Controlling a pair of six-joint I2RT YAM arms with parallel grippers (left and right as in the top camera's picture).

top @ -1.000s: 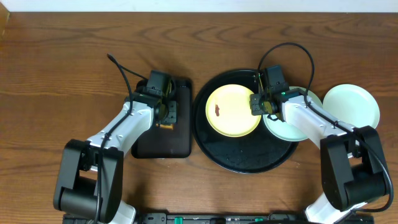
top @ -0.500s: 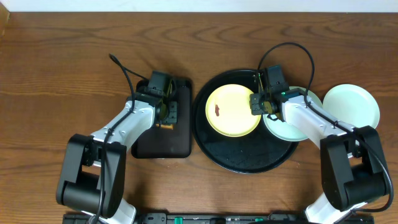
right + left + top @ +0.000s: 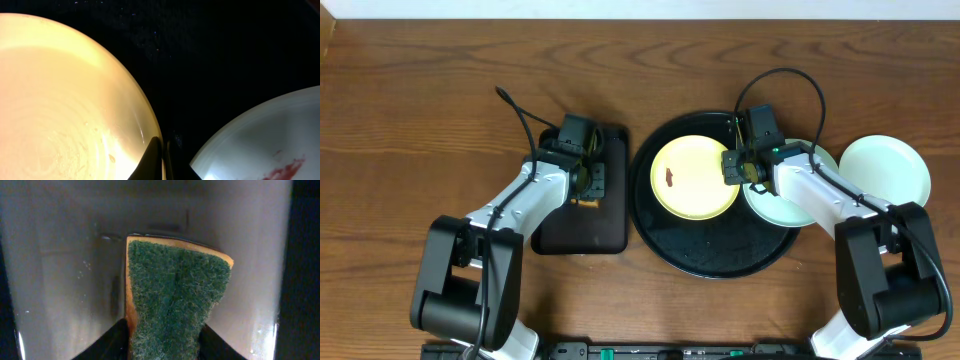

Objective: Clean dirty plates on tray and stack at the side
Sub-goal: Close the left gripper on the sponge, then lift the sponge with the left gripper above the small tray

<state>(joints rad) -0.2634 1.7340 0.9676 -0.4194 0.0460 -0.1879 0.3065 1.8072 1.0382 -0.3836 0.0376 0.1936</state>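
While left hand (image 3: 166, 342) pinches sponge (image 3: 175, 290) | right hand (image 3: 161, 157) pressed together at yellow plate (image 3: 65, 100) rim

We see a large round glossy black tray (image 3: 720, 250) on the tabletop (image 3: 420, 100). A pale yellow round plastic plate (image 3: 695, 178) lies flat in it, with a brown smear (image 3: 669, 178) left of centre. A pale mint-green plastic plate (image 3: 768, 207) with a reddish smear (image 3: 287, 165) lies across the tray's right rim. A second mint-green plate (image 3: 885, 170) lies on the tabletop just beside it.

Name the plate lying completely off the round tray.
The mint-green plate far right, on the table; the yellow plate and other green plate rest on the tray.
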